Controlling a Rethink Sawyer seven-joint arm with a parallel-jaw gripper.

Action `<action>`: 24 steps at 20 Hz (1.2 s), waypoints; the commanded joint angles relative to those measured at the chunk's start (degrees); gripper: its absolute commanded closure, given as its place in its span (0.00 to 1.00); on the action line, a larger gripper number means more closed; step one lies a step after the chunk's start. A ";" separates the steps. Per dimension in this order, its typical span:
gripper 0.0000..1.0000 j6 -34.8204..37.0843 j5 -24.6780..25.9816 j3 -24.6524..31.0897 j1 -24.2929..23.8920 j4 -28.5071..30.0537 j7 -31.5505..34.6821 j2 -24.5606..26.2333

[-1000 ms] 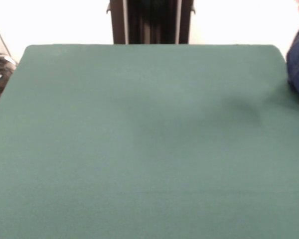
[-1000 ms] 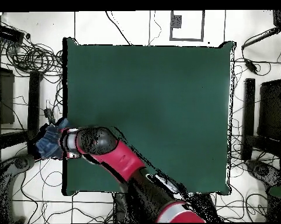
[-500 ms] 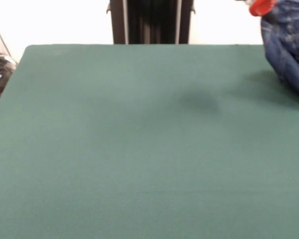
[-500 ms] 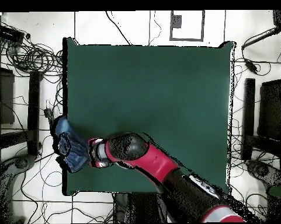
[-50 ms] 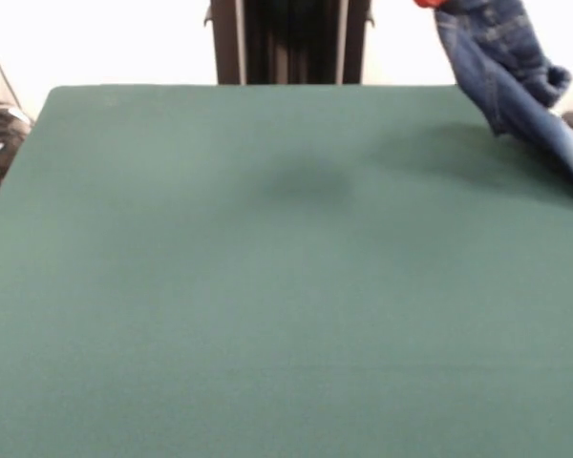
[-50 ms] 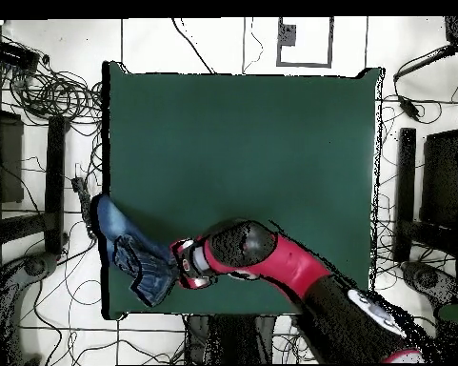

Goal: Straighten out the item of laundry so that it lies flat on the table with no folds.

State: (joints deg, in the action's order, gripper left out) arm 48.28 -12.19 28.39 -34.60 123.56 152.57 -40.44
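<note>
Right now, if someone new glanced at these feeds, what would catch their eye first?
The jeans hang bunched from the claw at the green table's far right corner in the front view, one leg trailing off the edge. From above, the red arm reaches toward that corner.

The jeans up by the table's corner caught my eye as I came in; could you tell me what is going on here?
The robot arm has the jeans lifted at one end by its claw. They hang bunched over the corner of the green table, with the lower part trailing past the table's edge. Nothing is laid out flat yet, and the rest of the table holds nothing. The claw's grip itself can be seen from above.
</note>
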 commanded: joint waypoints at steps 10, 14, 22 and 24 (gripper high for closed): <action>1.00 11.63 10.72 3.61 -3.09 -13.34 -10.90 6.57; 1.00 13.51 13.50 3.83 -4.15 -16.25 -13.10 8.73; 1.00 18.95 21.39 4.21 -7.40 -24.60 -20.99 14.83; 1.00 19.57 22.34 4.58 -8.79 -24.11 -21.43 15.15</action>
State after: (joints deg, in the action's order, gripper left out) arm 59.60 5.66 29.10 -40.37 107.59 151.20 -27.94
